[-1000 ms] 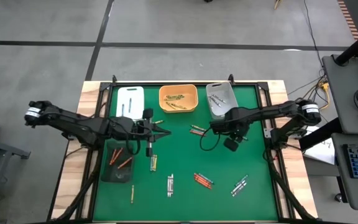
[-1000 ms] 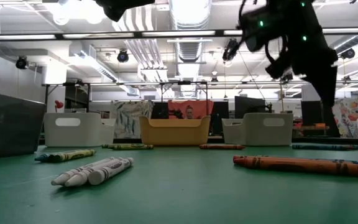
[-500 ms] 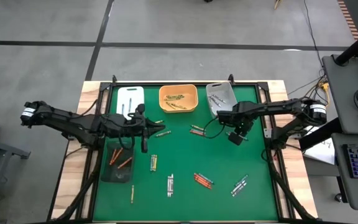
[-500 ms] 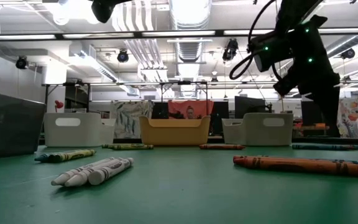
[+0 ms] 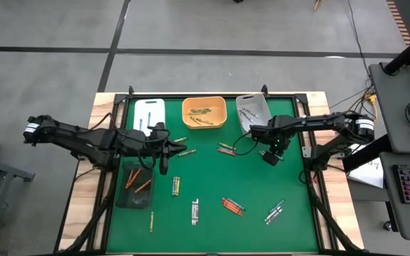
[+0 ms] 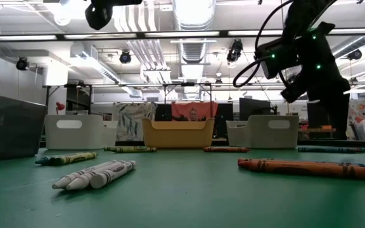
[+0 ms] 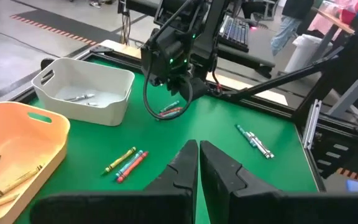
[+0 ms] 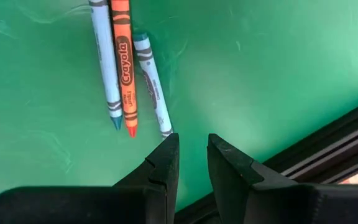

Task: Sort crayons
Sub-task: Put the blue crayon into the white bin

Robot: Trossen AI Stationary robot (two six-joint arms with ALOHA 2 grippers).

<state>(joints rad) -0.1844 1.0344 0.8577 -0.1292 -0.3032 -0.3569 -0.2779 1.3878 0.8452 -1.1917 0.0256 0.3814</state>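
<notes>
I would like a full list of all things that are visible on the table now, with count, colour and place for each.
white tray: one, white, far edge, left of the orange tray.
orange tray: one, orange, far edge, middle; olive crayons inside.
grey-white tray: one, pale grey, far edge, right; some crayons inside.
dark tray: one, dark, left side; red-orange crayons inside.
loose crayons: several small groups, red-orange, olive, grey-white and blue, scattered on the green mat.
left gripper: one, dark, shut and empty, above the mat beside the dark tray.
right gripper: one, dark, slightly apart and empty, above the mat below the grey-white tray.
</notes>
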